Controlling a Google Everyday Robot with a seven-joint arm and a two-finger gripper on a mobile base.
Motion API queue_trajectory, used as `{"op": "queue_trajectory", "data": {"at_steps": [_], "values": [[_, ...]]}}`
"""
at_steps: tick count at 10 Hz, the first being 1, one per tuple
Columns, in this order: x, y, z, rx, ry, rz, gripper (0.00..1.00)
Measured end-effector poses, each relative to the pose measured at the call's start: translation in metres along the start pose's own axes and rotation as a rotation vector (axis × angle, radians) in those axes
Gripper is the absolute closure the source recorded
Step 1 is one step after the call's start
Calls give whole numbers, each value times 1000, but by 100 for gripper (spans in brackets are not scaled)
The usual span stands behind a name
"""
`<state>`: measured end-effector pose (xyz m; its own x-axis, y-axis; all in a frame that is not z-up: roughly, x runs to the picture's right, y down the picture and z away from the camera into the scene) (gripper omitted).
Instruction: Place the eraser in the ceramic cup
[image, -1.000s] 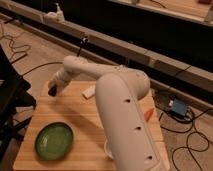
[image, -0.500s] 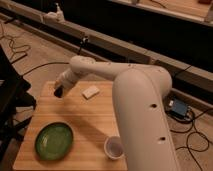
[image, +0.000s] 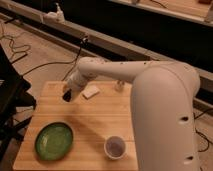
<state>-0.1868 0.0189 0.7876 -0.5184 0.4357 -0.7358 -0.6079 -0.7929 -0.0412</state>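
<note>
White arm (image: 127, 74) stretches across table (image: 95, 117), closed tool (image: 67, 94) near its far corner.

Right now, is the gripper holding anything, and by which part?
The gripper is shut above the far left part of the table. A dark shape at its tip may be the eraser; whether it is held, and by which part, cannot be told.

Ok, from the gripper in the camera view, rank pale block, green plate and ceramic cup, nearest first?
Gripper sits over the table, far left.
1. Pale block, beside it, far side.
2. Green plate, near left.
3. Ceramic cup, near middle.
</note>
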Motion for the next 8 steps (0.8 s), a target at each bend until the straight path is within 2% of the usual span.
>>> {"op": "queue_trajectory", "data": {"at_steps": [1,3,8], "values": [[2,-4,-9,-17,0,14,100],[20,-1,0,-46,49,11,100],[21,-1,0,-46,50,10,100]]}}
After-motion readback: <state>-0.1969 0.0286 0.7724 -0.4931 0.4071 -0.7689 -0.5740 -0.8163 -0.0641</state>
